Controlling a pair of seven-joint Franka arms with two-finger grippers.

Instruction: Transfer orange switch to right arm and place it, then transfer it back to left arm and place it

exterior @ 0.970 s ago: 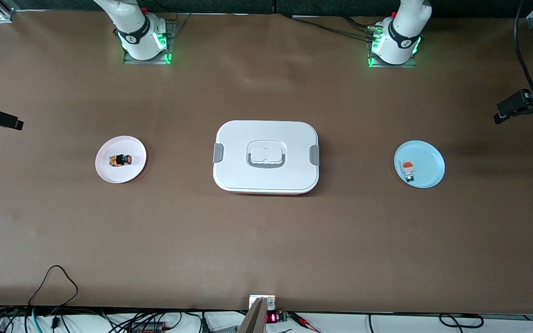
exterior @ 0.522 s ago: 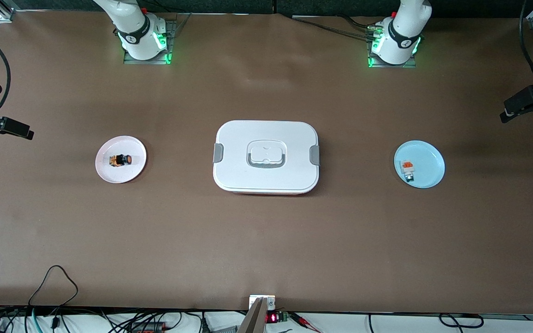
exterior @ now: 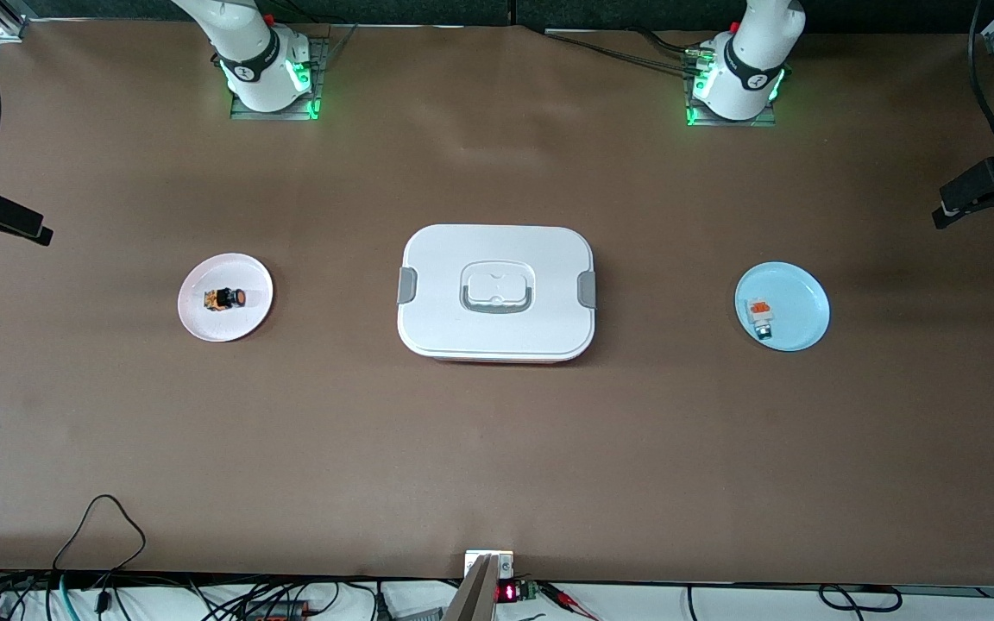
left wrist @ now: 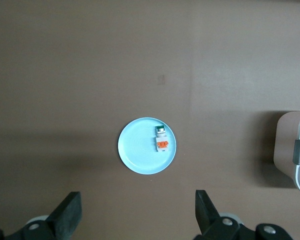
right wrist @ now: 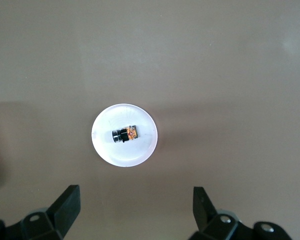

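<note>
right pincer: right pincer [right wrist: 132, 210], seen in the right wrist view, hangs high over the tabletop [exterior: 497, 448] at the right arm's end, above the white plate; its two black fingers [right wrist: 65, 205] stand wide apart with nothing between them.
white plate: small round white plate [exterior: 204, 323] at about nine o'clock from the box, well apart from it, flat on the tabletop.
orange switch: orange switch [exterior: 225, 298] lies on its side near the middle of the white plate, black body with the orange face turned toward three o'clock in the front view; no pincer touches it.
box: white box [exterior: 496, 292] with rounded corners sits at the centre of the tabletop, lid on, grey latches at its nine and three o'clock ends, grey-edged handle recess in the lid, a thin red rim showing along its six o'clock edge.
blue plate: round light blue plate [exterior: 799, 297] at about three o'clock from the box, well apart from it.
white-and-grey block: small white-and-grey block [exterior: 760, 316] with an orange top lies on the blue plate, toward the plate's nine o'clock side.
left pincer: left pincer [left wrist: 137, 212], seen in the left wrist view, hangs high over the tabletop at the left arm's end, above the blue plate; its fingers [left wrist: 70, 210] are spread wide and hold nothing.
</note>
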